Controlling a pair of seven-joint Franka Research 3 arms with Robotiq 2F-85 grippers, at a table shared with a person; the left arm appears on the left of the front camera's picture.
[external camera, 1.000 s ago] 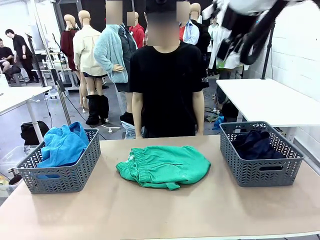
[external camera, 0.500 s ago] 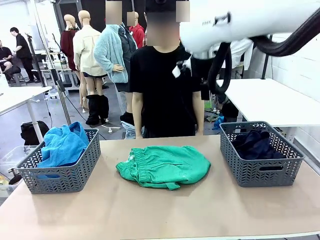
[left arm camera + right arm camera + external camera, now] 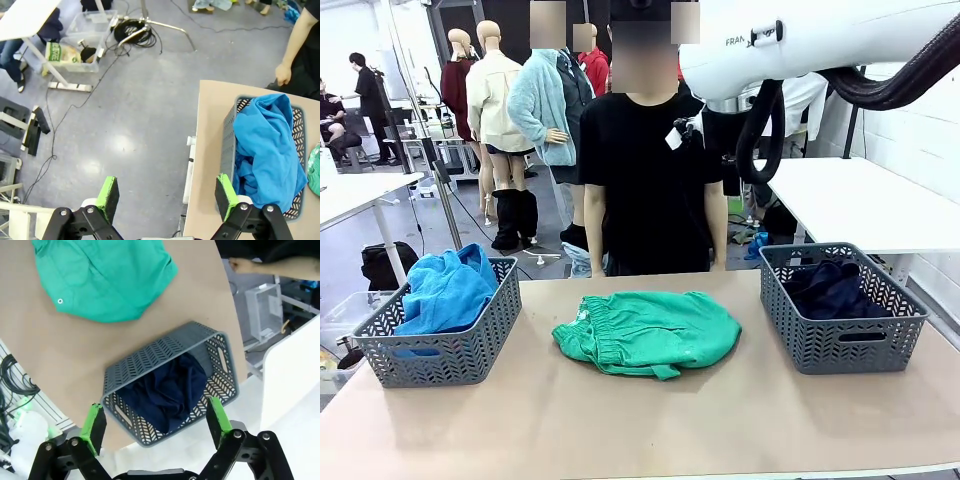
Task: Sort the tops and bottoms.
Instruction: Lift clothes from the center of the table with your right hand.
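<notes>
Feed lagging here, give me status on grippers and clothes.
Left gripper and right gripper open, empty. Green shorts loose mid-table. Blue shirts in left basket, navy trousers in right basket. Nothing blocking.

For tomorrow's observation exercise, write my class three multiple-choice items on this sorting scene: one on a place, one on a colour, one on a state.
1. Where do the green shorts lie?
A. In the left basket
B. On the table between the two baskets
C. In the right basket

2. What colour is the clothing in the left basket?
A. Bright blue
B. Red
C. Dark navy

3. How is the right gripper?
A. Shut on the shorts
B. Shut on a basket rim
C. Open, holding nothing

Answers:
1 B: the shorts rest on the bare table, in neither basket.
2 A: blue shirts are heaped in it; the navy trousers fill the right basket.
3 C: its green pads stand wide apart above the right basket.
</notes>
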